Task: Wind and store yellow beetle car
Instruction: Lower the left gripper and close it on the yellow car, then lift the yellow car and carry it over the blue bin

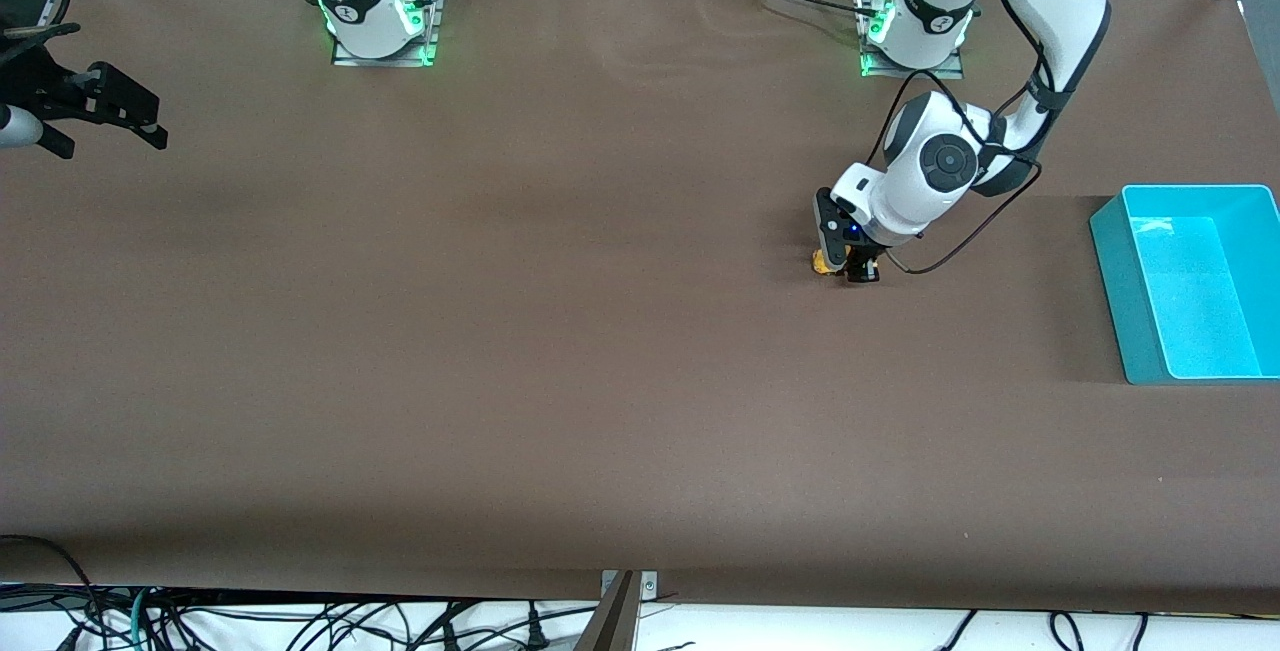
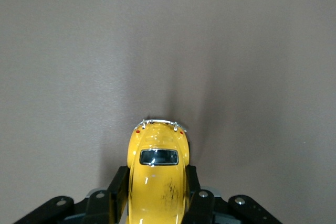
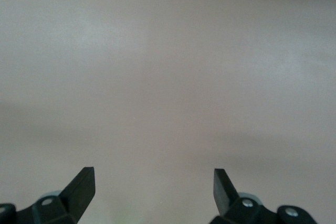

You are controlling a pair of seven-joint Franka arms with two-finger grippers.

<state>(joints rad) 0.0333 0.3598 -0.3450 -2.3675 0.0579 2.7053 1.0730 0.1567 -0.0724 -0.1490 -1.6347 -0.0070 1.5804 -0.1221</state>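
Pinching the small bright yellow beetle-shaped toy car (image 1: 822, 262) from both sides, the left end effector (image 1: 850, 269) is low at the brown tabletop (image 1: 560, 361), toward the left arm's end of it. In the left wrist view the car (image 2: 158, 174) sits between the two black fingers (image 2: 118, 192), which press on its flanks; its dark window and rounded roof are visible. If the car's wheels touch the tabletop I cannot tell. In the front view an open turquoise plastic bin (image 1: 1190, 281) lies at about 3 o'clock from the car, well apart from it, at the table's edge. The right arm waits; its end effector (image 1: 105, 116) hangs over the right arm's end of the tabletop, with fingers (image 3: 81, 184) spread wide and holding nothing.
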